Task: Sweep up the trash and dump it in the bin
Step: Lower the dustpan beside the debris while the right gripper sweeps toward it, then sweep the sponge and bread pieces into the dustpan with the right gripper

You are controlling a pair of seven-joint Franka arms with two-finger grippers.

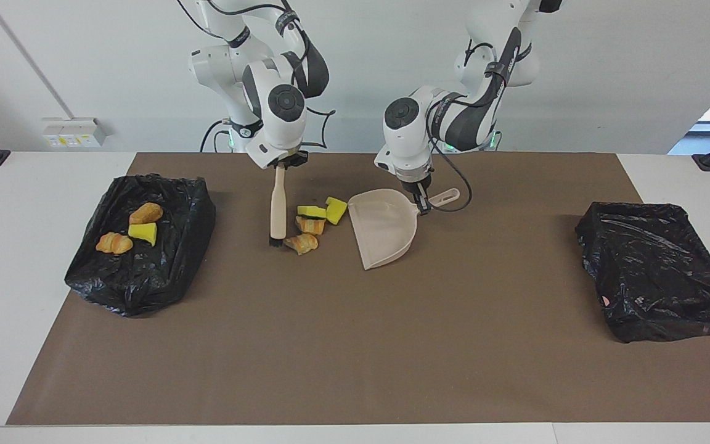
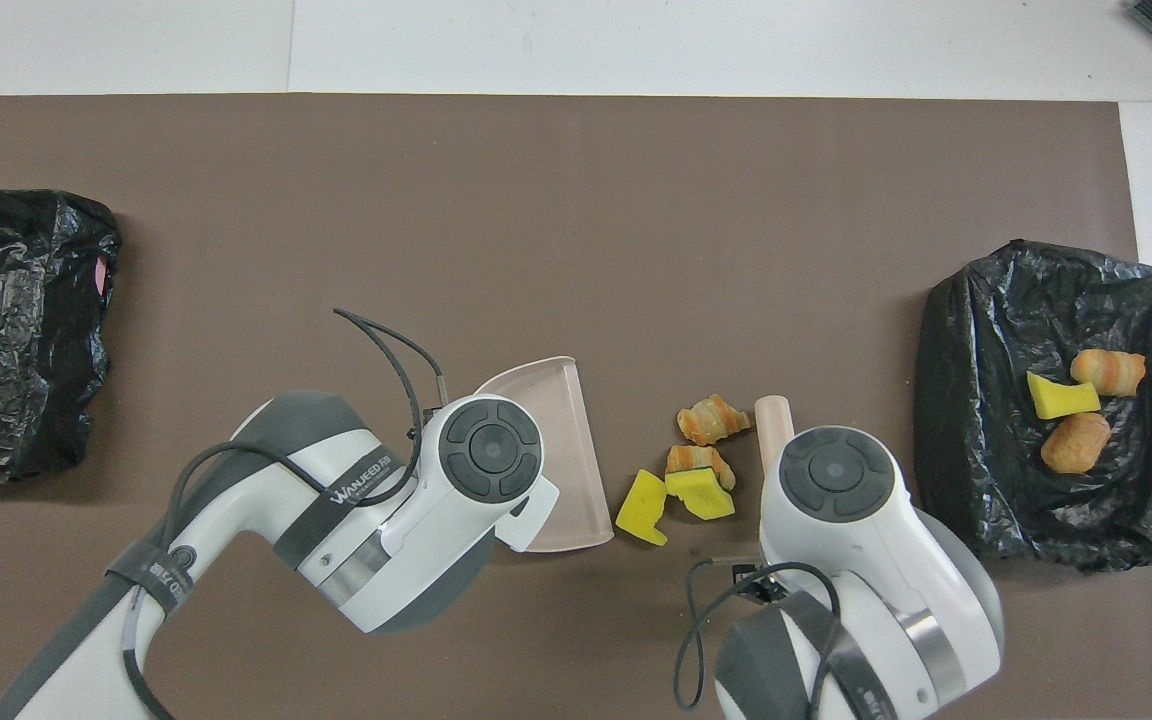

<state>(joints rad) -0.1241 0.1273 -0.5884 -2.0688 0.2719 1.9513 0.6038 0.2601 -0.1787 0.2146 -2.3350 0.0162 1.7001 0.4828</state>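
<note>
Loose trash (image 1: 312, 223) lies on the brown mat: two yellow sponge pieces and two golden-brown croissant-like lumps, also seen in the overhead view (image 2: 701, 455). My right gripper (image 1: 285, 161) is shut on the handle of the beige hand brush (image 1: 278, 206), whose dark bristles rest on the mat beside the trash, toward the right arm's end. My left gripper (image 1: 420, 200) is shut on the handle of the beige dustpan (image 1: 386, 228), which lies flat beside the trash toward the left arm's end. The brush tip (image 2: 774, 420) and the dustpan (image 2: 561, 430) partly show overhead under the wrists.
A bin lined with a black bag (image 1: 176, 246) stands at the right arm's end of the mat and holds a yellow piece (image 1: 143, 232) and two brown lumps. A second black-bagged bin (image 1: 657, 271) stands at the left arm's end.
</note>
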